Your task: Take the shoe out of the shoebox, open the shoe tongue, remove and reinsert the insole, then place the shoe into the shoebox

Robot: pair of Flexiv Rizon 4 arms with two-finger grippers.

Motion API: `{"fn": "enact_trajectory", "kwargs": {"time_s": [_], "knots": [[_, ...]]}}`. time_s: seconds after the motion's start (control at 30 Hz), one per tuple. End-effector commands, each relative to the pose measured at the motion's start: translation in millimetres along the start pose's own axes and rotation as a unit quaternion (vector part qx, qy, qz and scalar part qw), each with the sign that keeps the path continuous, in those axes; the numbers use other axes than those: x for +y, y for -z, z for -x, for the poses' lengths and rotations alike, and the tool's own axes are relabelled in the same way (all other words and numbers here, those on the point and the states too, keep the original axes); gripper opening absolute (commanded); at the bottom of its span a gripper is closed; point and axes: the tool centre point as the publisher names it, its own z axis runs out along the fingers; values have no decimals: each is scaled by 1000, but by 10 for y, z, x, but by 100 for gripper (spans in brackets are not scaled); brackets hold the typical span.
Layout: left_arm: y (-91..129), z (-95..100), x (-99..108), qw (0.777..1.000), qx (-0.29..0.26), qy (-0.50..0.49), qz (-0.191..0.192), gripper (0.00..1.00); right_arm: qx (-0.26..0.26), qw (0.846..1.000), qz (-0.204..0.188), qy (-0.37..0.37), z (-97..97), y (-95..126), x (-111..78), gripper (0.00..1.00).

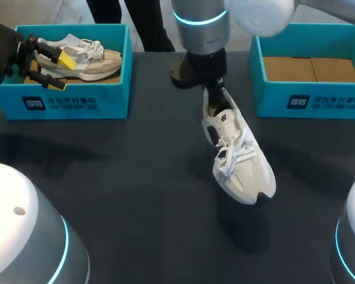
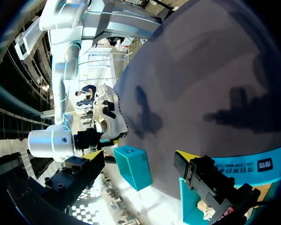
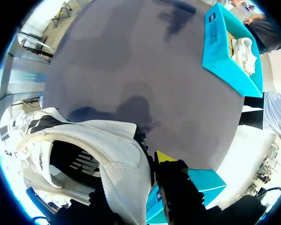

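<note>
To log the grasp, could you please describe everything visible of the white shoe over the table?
The white shoe is a fabric-looking trainer with loose white laces, black side logo, dark lining and black sole edge at the toe. The right hand grips its heel collar; it hangs toe-down, tilted, apparently clear of the dark table.

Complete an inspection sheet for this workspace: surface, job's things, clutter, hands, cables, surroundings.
Surface: dark table, no spills seen.
Job's things: white shoe hangs toe-down over the middle, apparently off the surface; right shoebox holds no shoe; left shoebox holds a beige shoe.
Clutter: nothing seen.
Hands: right hand shut on the white shoe's heel; left hand open at the beige shoe.
Cables: nothing seen.
Surroundings: nothing seen reaching over the table.
</note>
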Motion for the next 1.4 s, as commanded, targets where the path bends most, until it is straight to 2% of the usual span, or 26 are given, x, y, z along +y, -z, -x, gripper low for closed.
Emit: {"fn": "enact_trajectory", "kwargs": {"time_s": [0.03, 0.1, 0.23, 0.37, 0.53, 0.9, 1.4], "knots": [[-3, -3, -1, 1000, 0, -1, 1, 100, -2, 1000, 14, 2, 35, 1, -81, 0], [-3, -3, -1, 1000, 0, -1, 1, 100, -2, 1000, 10, 0, 110, -8, -240, 0], [-3, -3, -1, 1000, 0, -1, 1, 100, -27, 1000, 14, 6, 272, 80, -606, 0], [-3, -3, -1, 1000, 0, -1, 1, 100, -37, 999, 2, 10, 445, 191, -962, 0], [-3, -3, -1, 1000, 0, -1, 1, 100, -36, 999, -8, 28, 644, 290, -1277, 0], [-3, -3, -1, 1000, 0, -1, 1, 100, -33, 998, -5, 49, 1176, 341, -1754, 0], [-3, -3, -1, 1000, 0, -1, 1, 100, -41, 999, 1, 21, 1890, 512, -2100, 0]]}}
